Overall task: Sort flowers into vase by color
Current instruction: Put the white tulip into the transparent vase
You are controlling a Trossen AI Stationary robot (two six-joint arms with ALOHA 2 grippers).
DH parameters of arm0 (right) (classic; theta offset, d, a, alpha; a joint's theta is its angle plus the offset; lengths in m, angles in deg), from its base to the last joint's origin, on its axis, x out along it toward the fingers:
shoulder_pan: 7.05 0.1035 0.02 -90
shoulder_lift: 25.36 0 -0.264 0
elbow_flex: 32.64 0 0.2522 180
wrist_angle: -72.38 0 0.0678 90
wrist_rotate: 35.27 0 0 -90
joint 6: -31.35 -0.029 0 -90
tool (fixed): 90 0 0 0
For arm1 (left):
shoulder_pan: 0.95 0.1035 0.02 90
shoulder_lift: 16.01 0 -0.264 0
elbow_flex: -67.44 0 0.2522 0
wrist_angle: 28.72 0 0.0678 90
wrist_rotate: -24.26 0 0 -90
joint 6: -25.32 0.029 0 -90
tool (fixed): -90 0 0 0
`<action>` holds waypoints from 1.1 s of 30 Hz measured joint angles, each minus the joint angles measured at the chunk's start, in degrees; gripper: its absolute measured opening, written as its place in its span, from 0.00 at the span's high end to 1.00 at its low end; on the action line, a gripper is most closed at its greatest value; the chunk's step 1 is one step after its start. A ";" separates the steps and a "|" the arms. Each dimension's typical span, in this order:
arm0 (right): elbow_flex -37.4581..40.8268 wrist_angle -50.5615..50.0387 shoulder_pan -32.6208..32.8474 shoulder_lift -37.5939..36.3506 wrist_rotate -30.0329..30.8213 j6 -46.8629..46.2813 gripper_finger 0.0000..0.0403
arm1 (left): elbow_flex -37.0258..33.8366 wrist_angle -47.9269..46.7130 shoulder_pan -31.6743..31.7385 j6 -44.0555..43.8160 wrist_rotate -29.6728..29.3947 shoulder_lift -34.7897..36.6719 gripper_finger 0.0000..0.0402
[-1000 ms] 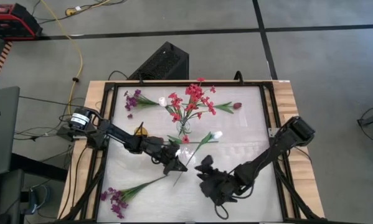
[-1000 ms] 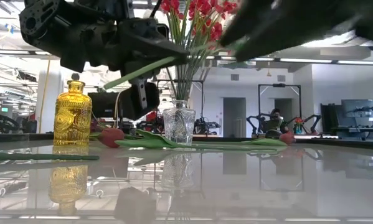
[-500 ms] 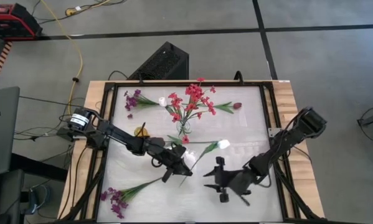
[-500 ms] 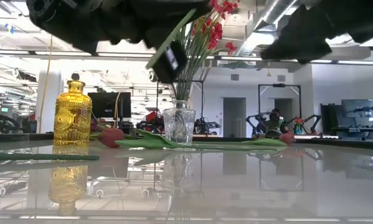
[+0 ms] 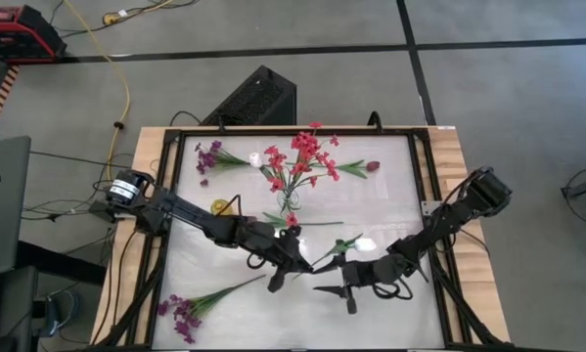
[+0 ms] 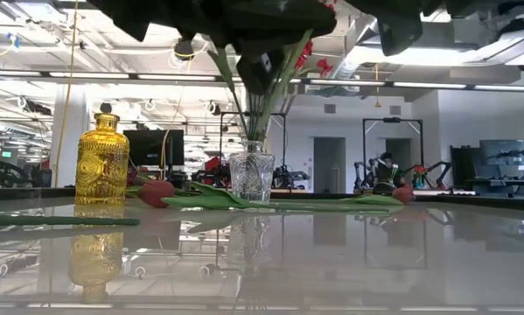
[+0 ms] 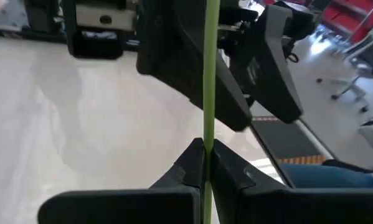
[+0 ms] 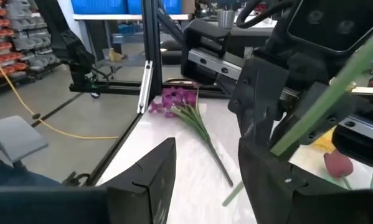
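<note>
My left gripper is over the middle of the table, shut on the thin green stem of a white-budded flower. My right gripper faces it from the right, level and open. In the right wrist view the stem slants past the outside of one finger, not between the two. The clear glass vase stands upright at the far middle with red flowers in it. A yellow bottle vase stands to its left. My left gripper pinches the flower's stem between its two fingertips, on the part away from the bud. The fingers come nearly level from the table's left and lie across the stem. The flower is lifted clear of the table, its bud end toward my right gripper.
Purple flowers lie at the far left and near left. A maroon bud lies at the far right, a white bud beside the red bunch, and another flower just in front of the clear vase.
My left gripper has risen and gone toward the table's right, rolling its wrist. The white flower went with it and its stem turned. My right gripper has swung up from pointing down to level and now faces the left gripper.
</note>
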 joint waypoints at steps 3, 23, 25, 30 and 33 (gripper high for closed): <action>0.00 -1.05 0.00 0.00 0.16 -0.45 0.51 | 0.97 -2.21 -0.11 1.67 -1.98 0.09 1.00; 0.00 10.73 -7.64 0.26 -3.09 10.78 0.51 | -9.27 2.91 -7.04 14.53 -24.34 13.44 1.00; 0.00 11.66 -8.70 0.26 -4.47 11.04 0.51 | -9.42 3.42 -7.19 14.77 -25.32 13.44 1.00; -0.16 13.74 -9.89 0.31 -5.37 13.40 0.51 | -9.64 3.13 -7.06 15.33 -27.24 13.46 1.00; -1.22 13.91 -10.72 0.31 -5.80 13.61 0.51 | -9.64 2.87 -6.93 15.34 -27.15 13.46 1.00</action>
